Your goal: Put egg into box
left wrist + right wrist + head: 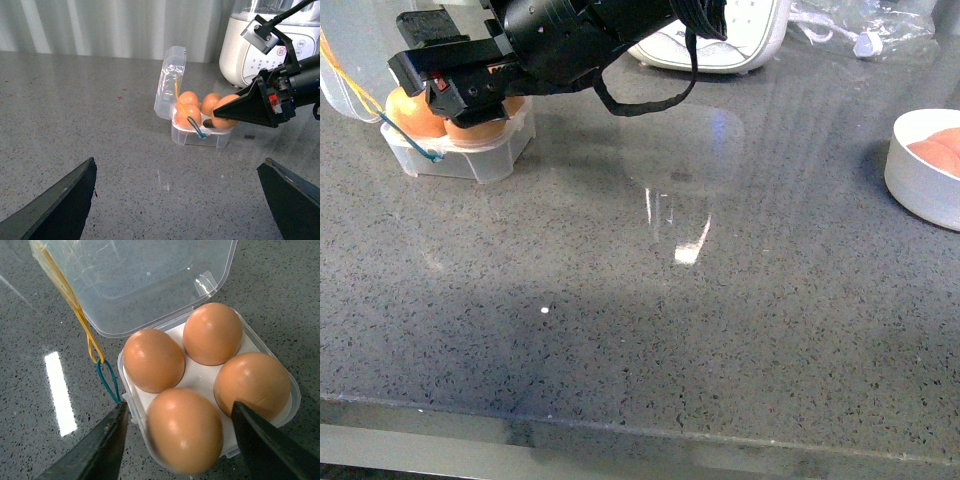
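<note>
The box [495, 160] stands at the far left of the grey speckled table [720, 330], its clear hinged lid [150, 280] thrown open and leaning back. All four hollows are filled with brown eggs. A thin yellow band [85, 330] hangs down from the lid, and a blue band [107, 377] is looped onto it at the box's corner.

The right pincer [178, 406] hangs over the box, reaching across from the middle of the scene. Its two dark fingers [100, 450] are spread and straddle the egg [185, 432]. The egg sits down in its hollow at the corner of the box nearest that wrist camera. A thin gap shows on each side between finger and shell, so the pincer is not gripping it.

The left pincer [179, 162] is wide apart and holds nothing. It hovers well away from the box, and its wrist camera looks across bare table towards the box and the other arm.

A round white bowl [920, 185] stands at the right edge of the table, well apart from the box, with pale orange rounded things inside. A white appliance [720, 45] stands at the far side of the table, beyond the right arm.
</note>
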`<state>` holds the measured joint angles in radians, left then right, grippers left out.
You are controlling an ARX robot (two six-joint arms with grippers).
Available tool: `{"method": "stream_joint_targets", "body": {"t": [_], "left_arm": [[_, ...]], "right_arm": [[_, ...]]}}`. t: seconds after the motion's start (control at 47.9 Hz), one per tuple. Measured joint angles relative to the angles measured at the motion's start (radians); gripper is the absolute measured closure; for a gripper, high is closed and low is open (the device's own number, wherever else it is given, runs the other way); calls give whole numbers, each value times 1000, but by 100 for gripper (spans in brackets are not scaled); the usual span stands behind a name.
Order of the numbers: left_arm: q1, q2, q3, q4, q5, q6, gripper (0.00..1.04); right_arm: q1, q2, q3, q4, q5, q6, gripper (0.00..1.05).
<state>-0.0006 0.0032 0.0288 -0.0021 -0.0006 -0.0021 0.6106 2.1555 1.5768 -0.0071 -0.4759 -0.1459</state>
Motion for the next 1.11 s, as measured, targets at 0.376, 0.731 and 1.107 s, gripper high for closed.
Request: {"method": "stream_joint_targets", "body": {"t": [0.376,0.731,1.107], "left_arm": [[0,0,0,0,0,0,7],[0,0,0,0,0,0,7],[0,0,0,0,0,0,7]], "right_arm": [[-9,-11,-6,8,4,3,7],[-97,-244,-216,132,49,59,7],[-463,-700,-733,338,413,161,7]]}}
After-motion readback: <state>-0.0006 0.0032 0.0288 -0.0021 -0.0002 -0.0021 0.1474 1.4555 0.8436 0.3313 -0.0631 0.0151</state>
